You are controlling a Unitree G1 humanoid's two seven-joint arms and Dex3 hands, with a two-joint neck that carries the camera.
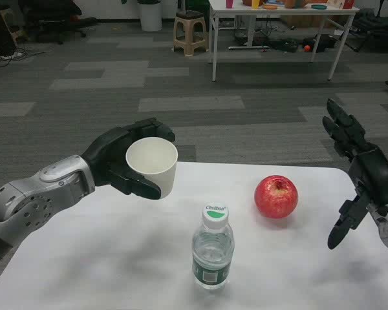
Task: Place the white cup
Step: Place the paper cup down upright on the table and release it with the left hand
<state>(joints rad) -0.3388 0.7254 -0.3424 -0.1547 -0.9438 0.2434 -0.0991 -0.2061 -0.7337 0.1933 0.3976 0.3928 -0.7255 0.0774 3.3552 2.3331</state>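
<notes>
Fingers [139,186] of the left hand [119,161] are wrapped around the white cup [152,165], one set over the far side, another under the near side. The cup is upright, mouth open to us and looks empty, held near the worktop's [84,271] far-left edge; we cannot tell whether its base touches the surface. We judge the step as carry-and-set-down: cup grasped, release not yet made.

Right hand [365,174] hovers at the right edge with fingers spread, grasping nothing.

Near the cup: a clear water bottle [213,248] with a white cap stands at front centre; a red apple [276,196] sits to its right, further back. Both are apart from the cup.

Next move, in our judgement: lower the cup until its base seats flat, clear of the bottle, then open the fingers without tipping it.
</notes>
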